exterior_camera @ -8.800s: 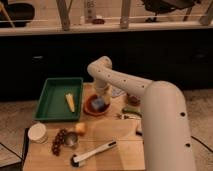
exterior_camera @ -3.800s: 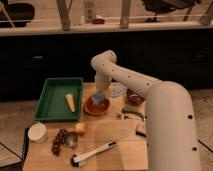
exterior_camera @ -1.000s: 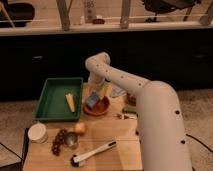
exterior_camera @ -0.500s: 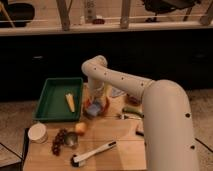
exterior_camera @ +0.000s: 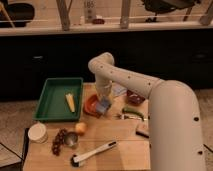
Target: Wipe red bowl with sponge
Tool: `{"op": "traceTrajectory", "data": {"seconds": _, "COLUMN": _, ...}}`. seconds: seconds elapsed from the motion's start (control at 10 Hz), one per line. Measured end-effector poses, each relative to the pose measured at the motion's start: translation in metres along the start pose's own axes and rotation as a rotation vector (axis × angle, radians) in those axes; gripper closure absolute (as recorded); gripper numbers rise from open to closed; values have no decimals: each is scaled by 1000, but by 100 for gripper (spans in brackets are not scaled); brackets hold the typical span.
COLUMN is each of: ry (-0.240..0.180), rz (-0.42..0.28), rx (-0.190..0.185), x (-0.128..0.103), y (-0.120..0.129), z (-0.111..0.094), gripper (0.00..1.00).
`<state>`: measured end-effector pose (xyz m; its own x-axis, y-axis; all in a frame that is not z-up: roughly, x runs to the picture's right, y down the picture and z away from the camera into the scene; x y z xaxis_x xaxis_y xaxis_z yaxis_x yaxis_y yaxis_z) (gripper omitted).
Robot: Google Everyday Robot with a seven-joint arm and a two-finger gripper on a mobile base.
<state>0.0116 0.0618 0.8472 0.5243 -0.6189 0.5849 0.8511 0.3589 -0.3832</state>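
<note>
Wooden table (exterior_camera: 125, 156) before dark cabinets (exterior_camera: 45, 60), pale railed ledge (exterior_camera: 50, 29) above, speckled floor (exterior_camera: 14, 107).

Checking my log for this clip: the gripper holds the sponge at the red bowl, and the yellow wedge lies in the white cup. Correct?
Not quite. The camera view shows the yellow wedge lying in the green tray, not the white cup. The gripper does hold the sponge at the red bowl.

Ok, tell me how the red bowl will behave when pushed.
The red bowl looks shallow and wide, so it probably won't tip. On the smooth wooden table it may slide. The gripper and sponge sit at its rim; pressing there could rock it.
</note>
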Motion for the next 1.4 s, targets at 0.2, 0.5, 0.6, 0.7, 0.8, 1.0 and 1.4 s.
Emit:
{"op": "traceTrajectory", "data": {"seconds": 0.2, "ry": 25, "rz": 36, "rx": 32, "x": 22, "y": -10, "z": -2, "gripper": 95}}
{"op": "traceTrajectory", "data": {"seconds": 0.5, "ry": 29, "rz": 26, "rx": 65, "x": 27, "y": -38, "z": -2, "gripper": 95}}
{"op": "traceTrajectory", "data": {"seconds": 0.6, "ry": 19, "rz": 3, "rx": 75, "x": 20, "y": -54, "z": -2, "gripper": 95}}
{"op": "traceTrajectory", "data": {"seconds": 0.7, "ry": 5, "rz": -8, "rx": 78, "x": 15, "y": -61, "z": -2, "gripper": 95}}
{"op": "traceTrajectory", "data": {"seconds": 0.8, "ry": 2, "rz": -13, "rx": 75, "x": 15, "y": -62, "z": -1, "gripper": 95}}
{"op": "traceTrajectory", "data": {"seconds": 1.0, "ry": -23, "rz": -21, "rx": 74, "x": 10, "y": -67, "z": 1, "gripper": 95}}
{"op": "traceTrajectory", "data": {"seconds": 1.4, "ry": -35, "rz": -24, "rx": 74, "x": 8, "y": -68, "z": 2, "gripper": 95}}
